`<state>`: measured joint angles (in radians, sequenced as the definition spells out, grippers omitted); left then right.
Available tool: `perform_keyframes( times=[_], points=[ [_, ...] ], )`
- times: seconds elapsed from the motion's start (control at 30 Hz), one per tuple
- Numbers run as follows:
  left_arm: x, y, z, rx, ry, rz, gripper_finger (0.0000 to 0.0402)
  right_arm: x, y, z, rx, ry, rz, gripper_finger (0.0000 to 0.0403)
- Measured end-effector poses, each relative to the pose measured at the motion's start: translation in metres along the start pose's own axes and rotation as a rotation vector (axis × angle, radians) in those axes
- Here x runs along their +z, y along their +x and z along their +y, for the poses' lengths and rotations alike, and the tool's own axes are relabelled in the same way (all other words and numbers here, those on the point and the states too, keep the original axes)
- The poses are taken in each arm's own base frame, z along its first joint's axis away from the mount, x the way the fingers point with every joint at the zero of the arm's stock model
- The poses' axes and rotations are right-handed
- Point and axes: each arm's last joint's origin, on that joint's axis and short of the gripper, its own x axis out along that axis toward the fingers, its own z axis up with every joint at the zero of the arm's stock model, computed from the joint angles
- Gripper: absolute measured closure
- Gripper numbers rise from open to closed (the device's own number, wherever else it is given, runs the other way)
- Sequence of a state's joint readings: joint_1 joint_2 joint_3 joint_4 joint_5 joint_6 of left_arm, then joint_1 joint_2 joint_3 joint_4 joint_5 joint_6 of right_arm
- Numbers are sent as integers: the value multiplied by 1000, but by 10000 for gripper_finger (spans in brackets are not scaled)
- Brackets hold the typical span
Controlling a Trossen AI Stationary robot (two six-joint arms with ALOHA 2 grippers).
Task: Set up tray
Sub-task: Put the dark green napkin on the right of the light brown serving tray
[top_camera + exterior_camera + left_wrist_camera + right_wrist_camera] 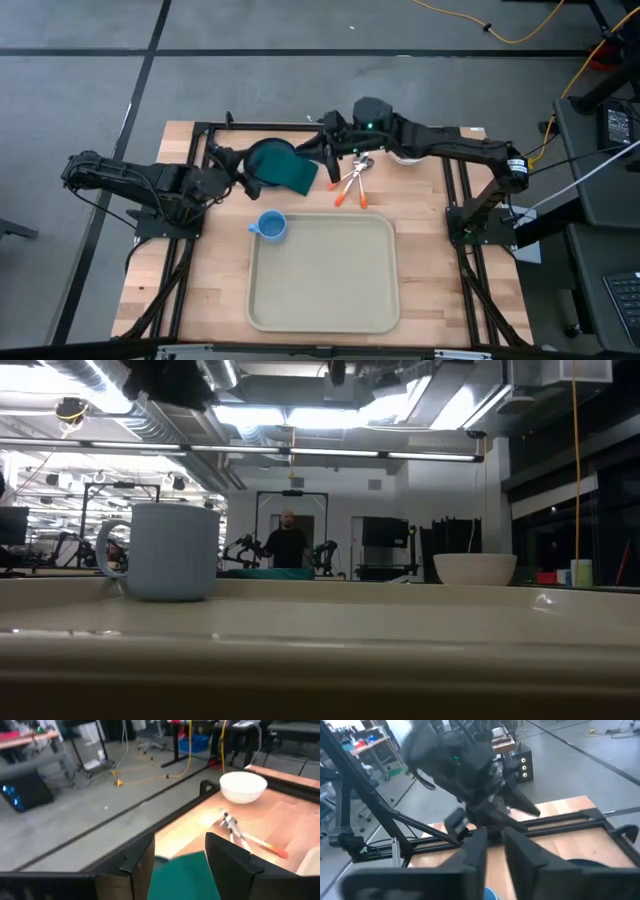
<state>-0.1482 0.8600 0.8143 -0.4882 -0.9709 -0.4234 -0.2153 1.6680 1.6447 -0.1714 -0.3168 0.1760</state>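
Note:
The beige tray lies at the table's near middle, with a blue mug standing in its far left corner. Behind it a dark green napkin lies on a dark teal plate. My left gripper is high above the plate's left rim, its fingers apart, with the napkin showing between them. My right gripper hangs above the table's far middle, right of the plate. Its fingers are drawn almost together with nothing between them. My left gripper reaches level from the table's left, slightly downward, with the napkin well below its fingers. The fingers touch neither the napkin nor the plate.
Three pieces of cutlery with orange handles lie right of the plate. A white bowl stands at the far right, under the right arm. Bare wood lies on both sides of the tray. A person stands far back in the room.

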Motion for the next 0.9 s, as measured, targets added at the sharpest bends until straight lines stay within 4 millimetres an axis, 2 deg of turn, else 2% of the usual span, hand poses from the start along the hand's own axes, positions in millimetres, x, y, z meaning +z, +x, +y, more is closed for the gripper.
perform_keyframes(
  times=[0.1,0.3,0.53,0.8,0.9],
  points=[
    [0,-2,1,-6,-6,-1,254,14,-8,5,-4,-45,17,393],
    [-3,-4,4,2,0,10,289,29,-17,10,-11,-92,17,397],
    [-27,2,4,-28,-84,38,320,26,-17,9,-19,-98,44,398],
    [-19,3,0,-67,-60,-16,324,5,-19,1,-185,-104,227,397],
    [-18,6,1,-101,-131,6,324,-2,-17,-1,-189,-86,257,399]
  ],
)
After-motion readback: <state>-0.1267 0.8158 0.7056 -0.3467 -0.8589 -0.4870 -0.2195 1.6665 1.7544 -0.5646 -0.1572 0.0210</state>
